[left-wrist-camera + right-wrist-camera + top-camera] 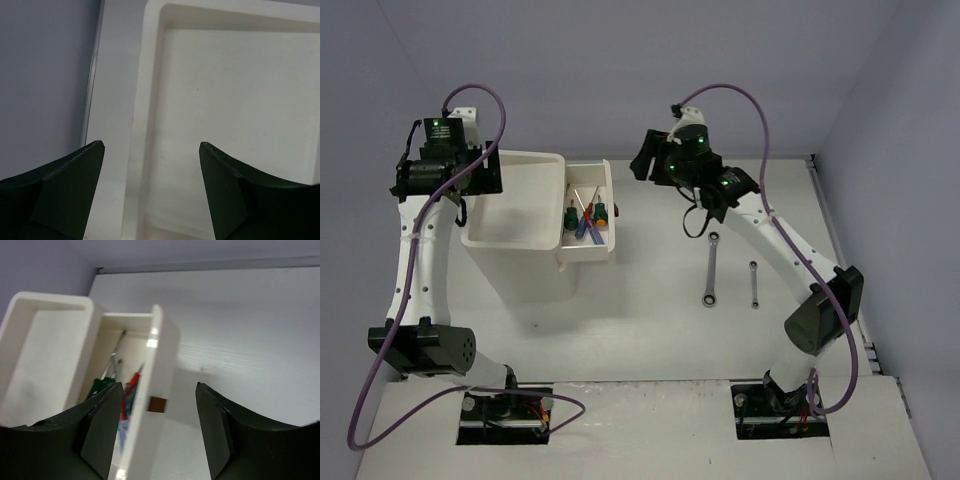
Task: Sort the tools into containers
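White table (650, 340), tall white box (520, 275) standing on it, larger silver wrench (712, 268) and smaller wrench (754, 285) lying to its right

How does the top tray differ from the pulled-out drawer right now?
The tray is wider and holds nothing visible; the drawer is narrower and holds screwdrivers. The tray sits on top of the box; the drawer sticks out from its side. The drawer has a small brown handle; the tray shows none. Both are white and open-topped.

A white table (650, 340) meets pale lavender walls (620, 60).
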You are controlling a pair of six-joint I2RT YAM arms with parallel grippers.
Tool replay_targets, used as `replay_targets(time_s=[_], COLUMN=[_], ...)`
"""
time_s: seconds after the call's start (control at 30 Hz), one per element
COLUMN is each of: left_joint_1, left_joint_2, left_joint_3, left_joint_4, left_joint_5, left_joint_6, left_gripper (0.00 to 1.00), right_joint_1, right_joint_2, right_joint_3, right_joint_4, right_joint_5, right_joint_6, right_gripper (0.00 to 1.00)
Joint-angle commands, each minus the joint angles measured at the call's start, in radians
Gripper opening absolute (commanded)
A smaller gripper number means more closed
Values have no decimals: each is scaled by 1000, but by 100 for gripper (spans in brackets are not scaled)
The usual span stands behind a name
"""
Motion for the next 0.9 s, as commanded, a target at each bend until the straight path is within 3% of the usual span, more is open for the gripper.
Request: replay_targets(time_s=[0.0, 0.27, 0.6, 0.67, 0.87], left_joint_1=[82, 103, 103, 103, 103], left_joint_2=[21, 80, 116, 123, 133], left_joint_3=[68, 42, 16, 13, -20], left_joint_4=[2, 6, 20, 27, 58], left_joint_5=[-33, 0, 36, 54, 125], left_joint_6=[25, 36, 50, 52, 48], left_gripper=[71, 60, 8, 1, 0], right_joint_1=[-78, -99, -16, 7, 85], right_joint_2=[-99, -20, 132, 159, 213], right_joint_3=[-123, -172, -77, -51, 30], right_joint_4=[43, 45, 45, 45, 45], right_joint_5=[24, -17, -55, -63, -75], right_joint_6=[-63, -100, -99, -93, -78], right_gripper=[56, 50, 44, 44, 43])
